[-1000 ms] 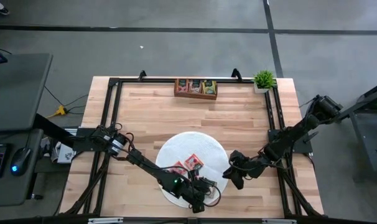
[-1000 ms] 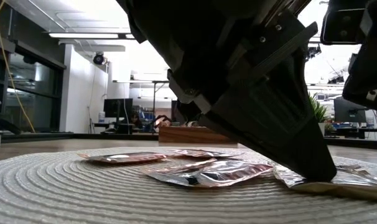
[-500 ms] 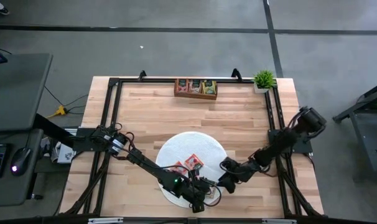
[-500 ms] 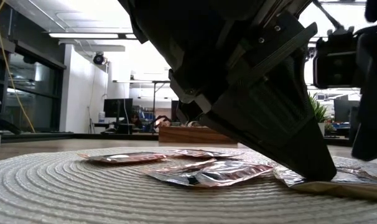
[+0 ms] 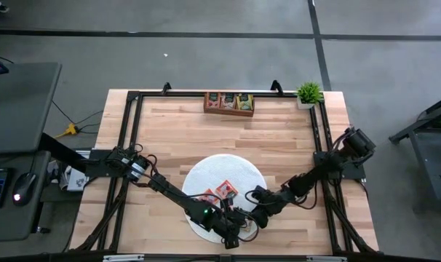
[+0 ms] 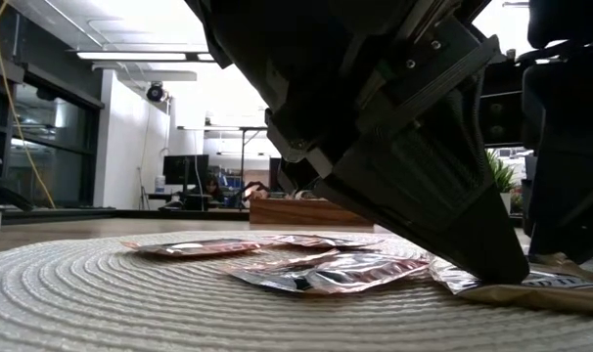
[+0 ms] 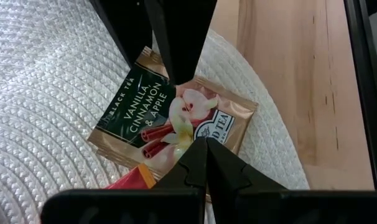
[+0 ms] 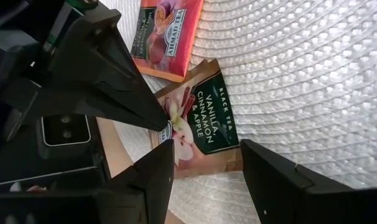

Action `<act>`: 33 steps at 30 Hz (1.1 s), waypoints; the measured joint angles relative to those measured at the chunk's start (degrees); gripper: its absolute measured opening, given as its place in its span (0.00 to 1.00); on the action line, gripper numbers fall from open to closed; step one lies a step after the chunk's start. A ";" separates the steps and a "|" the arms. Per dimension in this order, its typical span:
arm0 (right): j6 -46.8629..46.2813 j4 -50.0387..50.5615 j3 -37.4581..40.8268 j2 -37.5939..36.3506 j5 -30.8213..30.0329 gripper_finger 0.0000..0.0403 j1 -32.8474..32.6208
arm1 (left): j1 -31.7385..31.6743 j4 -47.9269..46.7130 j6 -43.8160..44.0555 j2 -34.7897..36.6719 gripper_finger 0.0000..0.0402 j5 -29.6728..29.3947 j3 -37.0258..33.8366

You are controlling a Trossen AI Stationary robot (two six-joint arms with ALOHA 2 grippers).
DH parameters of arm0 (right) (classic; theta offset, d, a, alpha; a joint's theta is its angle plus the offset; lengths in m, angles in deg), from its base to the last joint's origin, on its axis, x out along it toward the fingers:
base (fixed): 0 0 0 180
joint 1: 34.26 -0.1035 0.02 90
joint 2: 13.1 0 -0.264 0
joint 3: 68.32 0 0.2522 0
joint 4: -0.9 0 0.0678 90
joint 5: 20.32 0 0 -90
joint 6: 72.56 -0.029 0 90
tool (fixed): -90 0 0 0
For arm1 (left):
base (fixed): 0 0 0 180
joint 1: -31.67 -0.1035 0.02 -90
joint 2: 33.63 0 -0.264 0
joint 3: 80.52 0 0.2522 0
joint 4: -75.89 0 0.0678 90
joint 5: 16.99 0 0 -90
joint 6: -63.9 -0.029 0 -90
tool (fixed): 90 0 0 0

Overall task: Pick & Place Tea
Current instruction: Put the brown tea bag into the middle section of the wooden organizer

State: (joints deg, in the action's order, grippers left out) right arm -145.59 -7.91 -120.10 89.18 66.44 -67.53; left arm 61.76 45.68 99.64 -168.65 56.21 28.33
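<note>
Glinting square foil packet [image 7: 176, 121], woven mat [image 7: 45, 93]

Gold-and-green tea packet [image 7: 176, 121], white woven mat [image 7: 45, 93]

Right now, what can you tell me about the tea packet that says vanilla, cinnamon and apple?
The vanilla packet is a flat, shiny tan square with a dark green label and a picture of apple and cinnamon sticks. It lies flat on the white woven mat, near the mat's edge. The left gripper, shut, presses its tip on it. The right gripper straddles it, open. An orange packet lies beside it.
</note>
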 joint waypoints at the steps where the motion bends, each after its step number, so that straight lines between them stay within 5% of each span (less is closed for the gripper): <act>1: 0.00 0.12 -0.11 0.01 0.19 0.45 0.07 | 0.00 0.02 -0.02 0.00 0.00 -0.02 0.00; 11: 1.27 2.04 -1.80 0.20 2.26 0.41 0.42 | -0.02 0.24 -0.98 0.00 0.00 -0.15 -0.02; 23: 2.11 3.28 -1.58 0.26 2.70 0.02 0.67 | -0.07 0.35 -1.00 -0.02 0.00 -0.15 -0.04; 33: 3.35 3.61 -1.60 0.26 3.80 0.01 0.90 | -0.17 0.73 -7.49 0.53 0.00 0.54 -0.11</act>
State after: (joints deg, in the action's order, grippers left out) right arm -142.24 -4.30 -121.70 89.44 70.24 -66.63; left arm 61.59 46.42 92.15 -168.11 56.75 28.22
